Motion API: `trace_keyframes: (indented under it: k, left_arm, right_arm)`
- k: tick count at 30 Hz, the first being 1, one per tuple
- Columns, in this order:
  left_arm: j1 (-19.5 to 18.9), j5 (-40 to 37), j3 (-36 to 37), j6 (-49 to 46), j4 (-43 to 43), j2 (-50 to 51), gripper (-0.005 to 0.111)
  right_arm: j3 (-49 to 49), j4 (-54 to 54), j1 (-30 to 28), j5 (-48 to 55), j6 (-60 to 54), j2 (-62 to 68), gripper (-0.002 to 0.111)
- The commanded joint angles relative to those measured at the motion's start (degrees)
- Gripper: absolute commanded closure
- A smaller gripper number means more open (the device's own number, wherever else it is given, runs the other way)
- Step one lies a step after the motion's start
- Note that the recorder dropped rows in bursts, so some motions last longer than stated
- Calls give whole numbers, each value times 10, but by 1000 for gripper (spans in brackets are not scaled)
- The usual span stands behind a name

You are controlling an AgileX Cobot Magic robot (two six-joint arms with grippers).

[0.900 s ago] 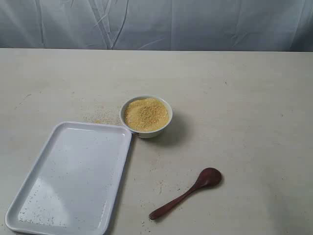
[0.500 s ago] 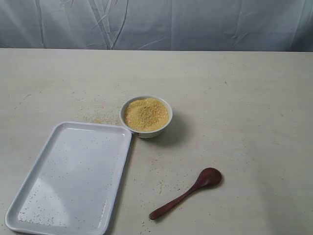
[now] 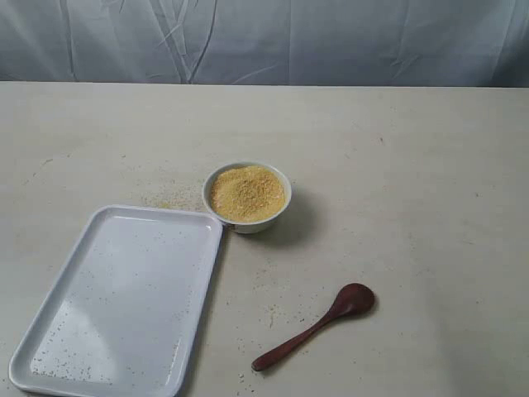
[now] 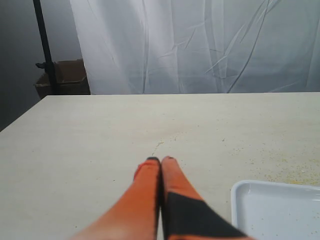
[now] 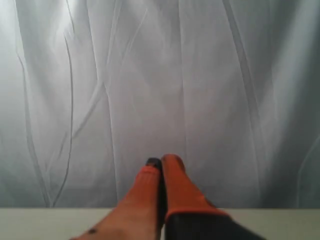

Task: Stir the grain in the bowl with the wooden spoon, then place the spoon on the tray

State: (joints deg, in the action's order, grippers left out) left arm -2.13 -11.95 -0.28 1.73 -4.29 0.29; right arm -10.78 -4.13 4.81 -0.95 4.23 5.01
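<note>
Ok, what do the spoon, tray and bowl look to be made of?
Wooden spoon: dark reddish-brown wood, faint satin sheen. Tray: likely plastic or melamine, smooth glossy white with soft reflections. Bowl: probably glazed ceramic, glossy white rim; plastic is possible.

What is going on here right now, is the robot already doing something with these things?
Nothing is being handled at this moment. The wooden spoon lies on the table, to the right of the tray, and the tray has no spoon on it. The grain sits heaped in the bowl by the tray's far corner. The left claw and the right claw are both shut and hold nothing, and neither arm shows in the exterior view.
</note>
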Motion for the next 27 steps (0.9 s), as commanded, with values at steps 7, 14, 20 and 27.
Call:
trace_keyframes:
  k: [7,14,20,27]
  left_arm:
    - [0,4,3,2,2,-3,106]
    - [0,4,3,2,2,-3,106]
    - [0,4,3,2,2,-3,106]
    - [0,4,3,2,2,-3,106]
  right_arm:
    - [-220,58,9,373,-96,274,109]
    - [-292,150,67,507,-162,461,109]
    - [-292,150,179,484,-190,554,109]
    - [-295,149,323,432,-284,675,109]
